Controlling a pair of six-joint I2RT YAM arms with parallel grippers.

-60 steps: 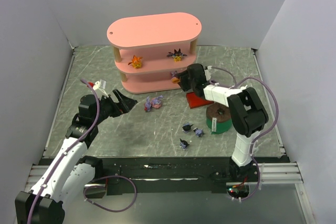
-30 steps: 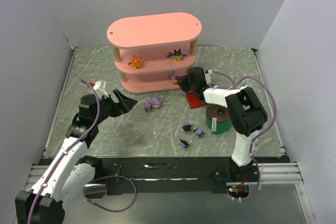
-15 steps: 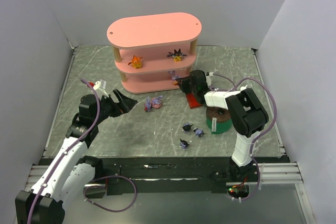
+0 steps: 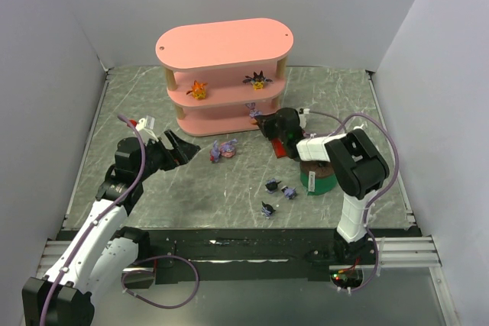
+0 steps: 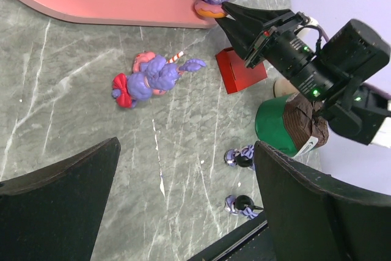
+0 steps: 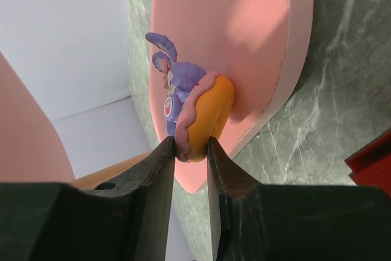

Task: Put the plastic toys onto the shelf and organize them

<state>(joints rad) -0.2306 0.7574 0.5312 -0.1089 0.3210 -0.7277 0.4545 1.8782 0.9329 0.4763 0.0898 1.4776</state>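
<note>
Near the bottom of the top view, three dark toys (image 4: 273,185) lie on the table (image 4: 191,198). A little up and left, the left gripper (image 4: 179,150) stands with its jaws fully spread and nothing between them. Two lilac toys (image 4: 224,150) lie together near the middle. Further up, the right gripper (image 6: 192,145) pinches a lilac rabbit toy (image 6: 186,96) by its round orange base, at the right end of the lowest board of the pink shelf (image 4: 224,43). On the middle board stand an orange toy (image 4: 199,89) and a spiky black toy (image 4: 258,79). I judge these toys light, hard and smooth, so they may slip; the wide base is better to hold than the thin ears.
</note>
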